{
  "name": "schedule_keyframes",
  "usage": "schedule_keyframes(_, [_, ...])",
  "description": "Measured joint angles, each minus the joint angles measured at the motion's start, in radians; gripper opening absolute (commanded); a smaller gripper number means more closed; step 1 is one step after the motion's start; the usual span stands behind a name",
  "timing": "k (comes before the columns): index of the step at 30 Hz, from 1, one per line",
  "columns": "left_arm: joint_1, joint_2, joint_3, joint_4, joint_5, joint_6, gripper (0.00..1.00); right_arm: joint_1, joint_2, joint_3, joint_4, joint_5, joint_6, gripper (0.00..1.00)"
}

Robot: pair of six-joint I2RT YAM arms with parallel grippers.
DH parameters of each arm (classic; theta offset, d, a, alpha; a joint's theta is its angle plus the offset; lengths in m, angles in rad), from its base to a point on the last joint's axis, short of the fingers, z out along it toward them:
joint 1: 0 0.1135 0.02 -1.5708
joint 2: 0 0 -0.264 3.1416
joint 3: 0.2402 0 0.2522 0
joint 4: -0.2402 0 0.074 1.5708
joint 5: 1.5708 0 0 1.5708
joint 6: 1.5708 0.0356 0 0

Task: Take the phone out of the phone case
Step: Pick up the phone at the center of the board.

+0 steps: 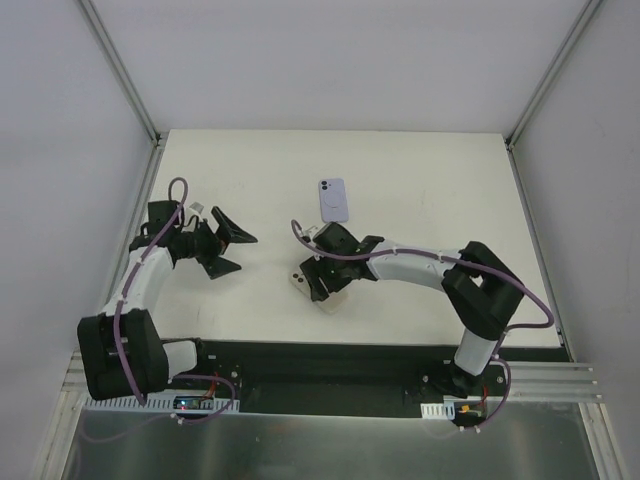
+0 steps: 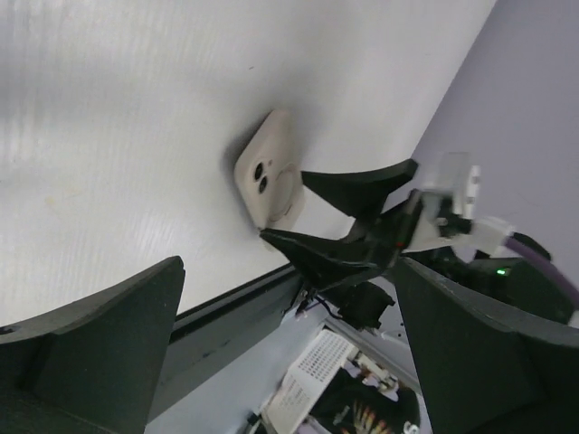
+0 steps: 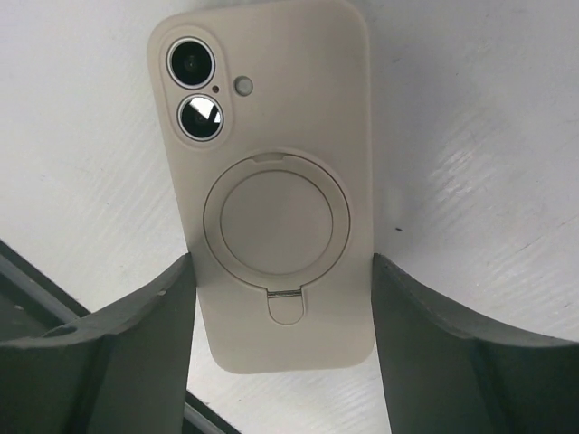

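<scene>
The cream phone case [image 3: 271, 117], lying lenses up at the top view's lower centre, is flanked on both long sides by the partly open right gripper [image 3: 282, 267], though a firm hold cannot be told. The left gripper [image 1: 236, 252] is spread wide and empty. If the case is squeezed unevenly, it could be skidded across the smooth white table [image 1: 420, 180] toward the black front rail [image 1: 350, 355]; plain white walls [image 1: 60, 150] enclose the area.
</scene>
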Motion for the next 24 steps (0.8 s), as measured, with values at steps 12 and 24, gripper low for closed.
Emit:
schedule_keyframes(12, [-0.229,0.205,-0.078,0.154,-0.026,-0.076,0.99,-0.145,-0.003,-0.077,0.193,-0.253,0.278,0.01])
schedule_keyframes(24, [-0.349,0.455,-0.062,0.346,-0.035,-0.216,0.97,-0.176,-0.003,-0.118,0.288,-0.328,0.399,0.02])
